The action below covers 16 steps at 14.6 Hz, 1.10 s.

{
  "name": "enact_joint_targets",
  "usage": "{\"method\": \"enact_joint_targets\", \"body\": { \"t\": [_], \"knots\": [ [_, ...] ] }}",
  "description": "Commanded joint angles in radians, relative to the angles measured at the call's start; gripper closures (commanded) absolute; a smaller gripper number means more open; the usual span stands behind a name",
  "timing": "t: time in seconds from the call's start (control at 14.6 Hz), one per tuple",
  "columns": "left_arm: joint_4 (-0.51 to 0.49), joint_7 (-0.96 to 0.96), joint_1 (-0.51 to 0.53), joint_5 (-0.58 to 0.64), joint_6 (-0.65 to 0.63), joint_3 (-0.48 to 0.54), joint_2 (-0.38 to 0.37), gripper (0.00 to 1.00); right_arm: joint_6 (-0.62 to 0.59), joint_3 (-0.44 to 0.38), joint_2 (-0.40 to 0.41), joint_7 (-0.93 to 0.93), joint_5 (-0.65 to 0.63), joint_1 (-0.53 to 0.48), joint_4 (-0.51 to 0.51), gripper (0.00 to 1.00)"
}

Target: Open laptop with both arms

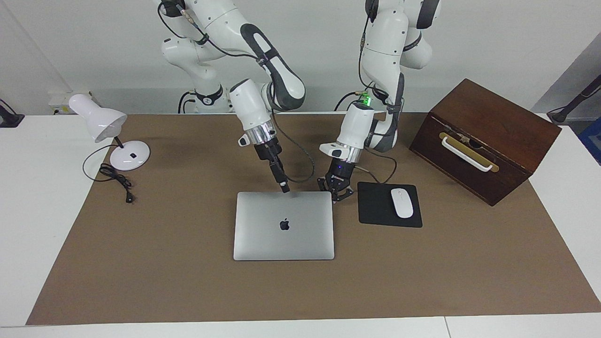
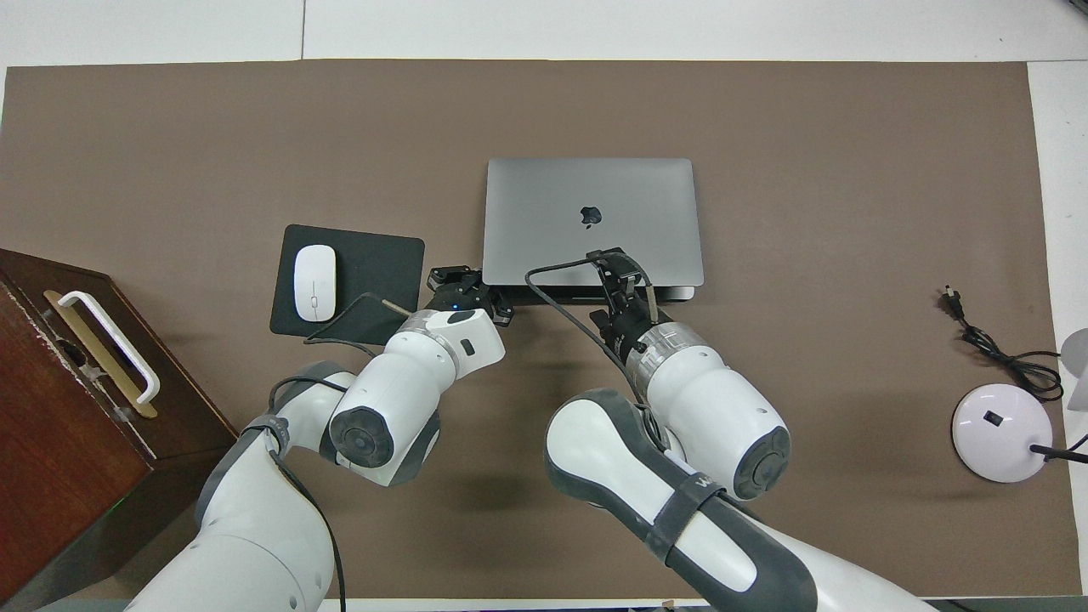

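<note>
On the brown mat of the white desk (image 1: 28, 225), the thin silver-grey metal laptop (image 1: 283, 225) lies with its lid slightly raised at mid-mat. At its edge nearest the robots, the right gripper (image 1: 284, 188) stands tip down; I cannot tell its state. At the laptop's 1 o'clock corner in the facing view, the left gripper (image 1: 336, 194) rests clenched on nothing, beside the black mouse pad (image 1: 375, 206). Bare mat lies open around the laptop's remaining edges.
</note>
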Motion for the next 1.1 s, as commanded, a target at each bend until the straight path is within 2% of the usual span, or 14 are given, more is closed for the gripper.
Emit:
{"method": "enact_joint_targets", "body": {
  "t": [0.0,1.03],
  "knots": [
    [0.017,0.005,-0.010,-0.008,0.011,-0.001,0.043,1.00,0.039,0.008,0.022,-0.046,0.032,0.012,0.003,0.00],
    [0.014,0.010,-0.024,-0.010,0.012,-0.001,0.045,1.00,0.027,-0.002,0.048,-0.089,0.020,0.006,0.034,0.00]
  ]
}}
